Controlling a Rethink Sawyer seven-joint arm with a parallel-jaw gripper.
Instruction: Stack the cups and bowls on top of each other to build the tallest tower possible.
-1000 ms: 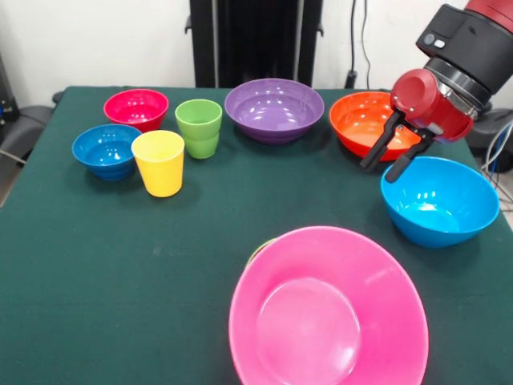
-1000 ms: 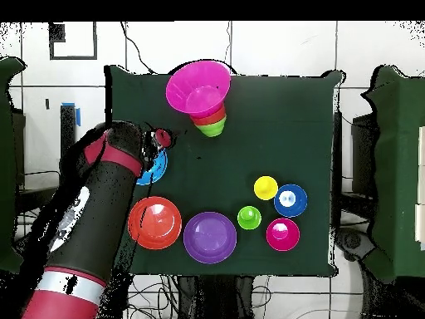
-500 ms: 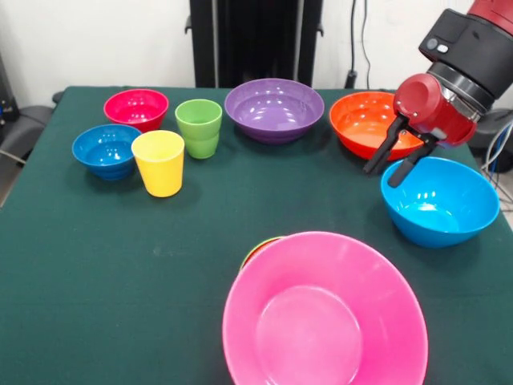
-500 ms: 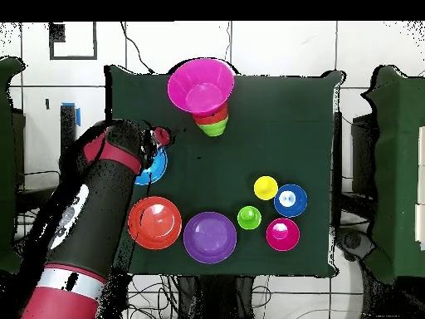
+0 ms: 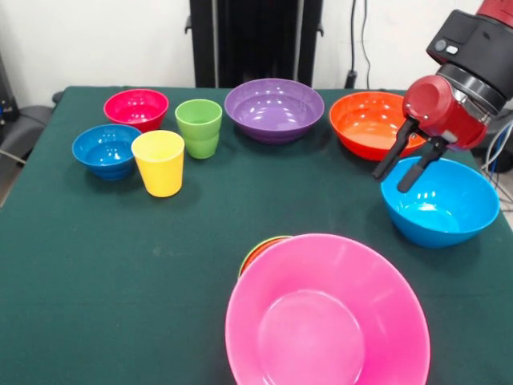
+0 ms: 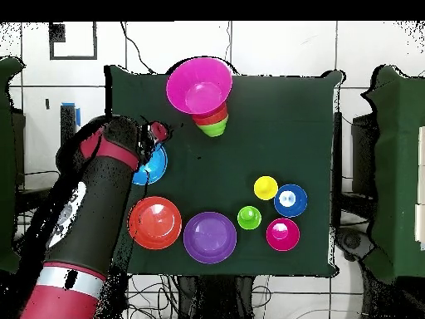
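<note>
Two black fingers point(image 5: 391, 160) hover above the empty light blue bowl's point(image 5: 440, 204) rim

Bright even light, glossy glare on bowls point(image 5: 275, 108), soft shadows

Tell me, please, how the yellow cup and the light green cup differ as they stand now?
The yellow cup is bright yellow with a plain wall; the light green cup is green and shows a ridge round its middle. In the front view the yellow cup stands nearer the camera, beside the small dark blue bowl. Both stand upright, open end up, apparently empty.
</note>
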